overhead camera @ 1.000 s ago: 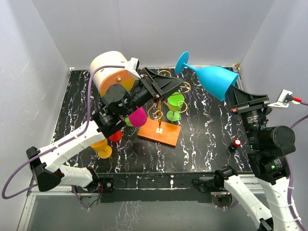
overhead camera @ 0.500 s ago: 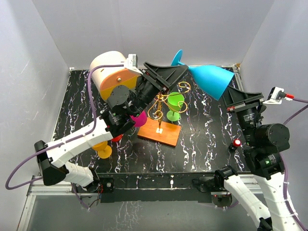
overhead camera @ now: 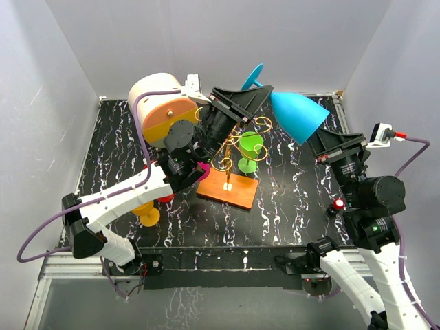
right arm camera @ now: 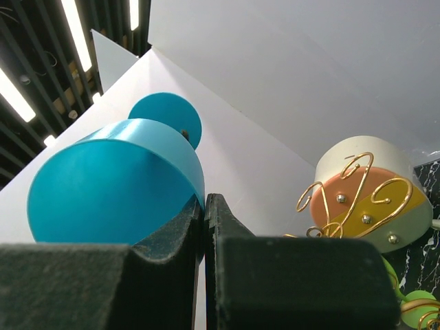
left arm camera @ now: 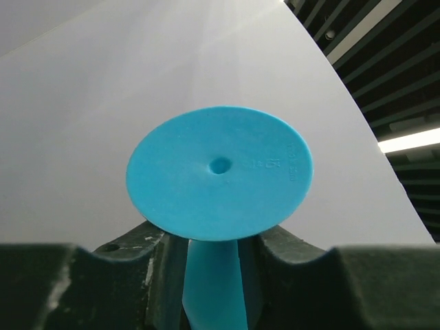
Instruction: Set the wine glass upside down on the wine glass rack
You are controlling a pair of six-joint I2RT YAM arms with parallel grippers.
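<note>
Top external: arms raised — right tool [overhead camera: 313, 136] pinches the wine glass [overhead camera: 292, 113] bowl, left tool [overhead camera: 260, 96] straddles its stem, grip unclear.

Wine glasses — four clear: blue [overhead camera: 295, 115], green [overhead camera: 251, 146], pink [overhead camera: 204, 170], orange [overhead camera: 146, 216]; one wire rack [overhead camera: 230, 190]; one drum box [overhead camera: 155, 103].

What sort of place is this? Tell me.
Probably a robot lab test cell: white panel walls box in a black marbled table, with a blue wine glass and gold wine glass rack staged.

White walls [overhead camera: 137, 41] (black marbled tabletop [overhead camera: 295, 199])
</note>
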